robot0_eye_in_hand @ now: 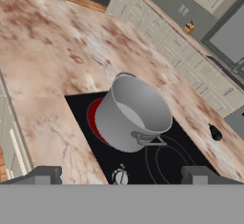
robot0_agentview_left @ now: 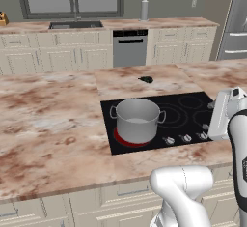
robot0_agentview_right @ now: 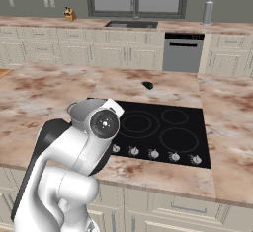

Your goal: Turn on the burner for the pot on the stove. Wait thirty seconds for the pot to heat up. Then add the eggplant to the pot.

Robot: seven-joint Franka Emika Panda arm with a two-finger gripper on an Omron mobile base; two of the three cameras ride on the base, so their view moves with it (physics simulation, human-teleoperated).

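Standing wide apart with nothing between them, the gripper (robot0_eye_in_hand: 122, 173) jaws frame the hand view's lower edge above the stove (robot0_eye_in_hand: 143, 163). Bare cooktop separates them from the pot (robot0_eye_in_hand: 133, 113) at frame centre on the red-glowing burner (robot0_eye_in_hand: 94, 120). The eggplant (robot0_eye_in_hand: 215, 133) lies at right on open counter (robot0_eye_in_hand: 52, 51), well apart.

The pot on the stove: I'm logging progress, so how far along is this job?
Done: the burner glows red under the pot, so it looks switched on. In hand: nothing is held; the hand hangs open above the stove, which fits the heating wait. Left: the eggplant lies on the counter behind the stove, and the pot looks empty.
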